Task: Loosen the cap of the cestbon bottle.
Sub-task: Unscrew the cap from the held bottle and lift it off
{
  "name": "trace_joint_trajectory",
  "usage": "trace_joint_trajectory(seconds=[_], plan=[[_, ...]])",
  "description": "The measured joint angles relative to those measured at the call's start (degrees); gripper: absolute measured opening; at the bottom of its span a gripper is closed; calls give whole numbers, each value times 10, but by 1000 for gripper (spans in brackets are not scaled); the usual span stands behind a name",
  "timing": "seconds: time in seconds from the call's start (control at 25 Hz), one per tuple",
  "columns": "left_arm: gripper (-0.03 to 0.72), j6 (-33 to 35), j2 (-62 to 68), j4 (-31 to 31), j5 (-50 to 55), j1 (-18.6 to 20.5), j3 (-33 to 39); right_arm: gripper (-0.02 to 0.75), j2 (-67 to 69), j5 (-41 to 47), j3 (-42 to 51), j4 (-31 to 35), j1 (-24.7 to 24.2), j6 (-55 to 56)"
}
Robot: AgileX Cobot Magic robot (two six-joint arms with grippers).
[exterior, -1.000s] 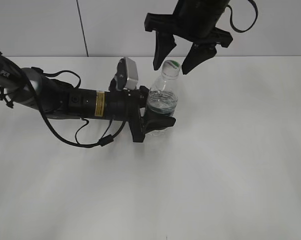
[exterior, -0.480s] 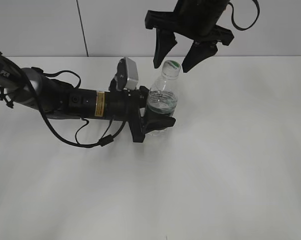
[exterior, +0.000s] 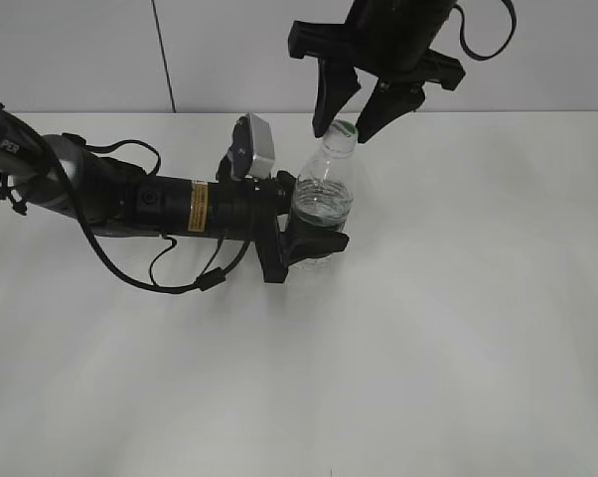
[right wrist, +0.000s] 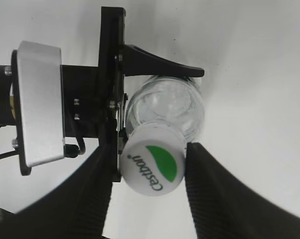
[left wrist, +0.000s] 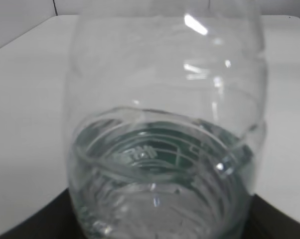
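left gripper (exterior: 314, 238) clamps clear ribbed cestbon bottle (exterior: 323, 199) | right gripper (right wrist: 152, 167) textured fingers flank round white cap (right wrist: 151, 163), contact unclear | matte white surface (exterior: 458, 328)

You are looking at a bare lab or robot test bench: a plain white table (exterior: 448, 328) against pale grey wall panels (exterior: 80, 55) split by a dark seam (exterior: 163, 55). 2 black robot arms (exterior: 140, 204) with exposed cables (exterior: 170, 278) work on it, with no household furnishings.
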Motion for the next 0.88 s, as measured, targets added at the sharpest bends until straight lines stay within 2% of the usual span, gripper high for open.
trace_joint_trajectory(seconds=[0.52, 0.6, 0.68, 0.88], plan=[[411, 0, 0, 0, 2, 0, 0, 347, 2, 0, 0, -2, 0, -1], [411, 0, 0, 0, 2, 0, 0, 323, 2, 0, 0, -3, 0, -2], [411, 0, 0, 0, 2, 0, 0, 294, 2, 0, 0, -5, 0, -10], [411, 0, 0, 0, 3, 1, 0, 294, 2, 0, 0, -5, 0, -48]])
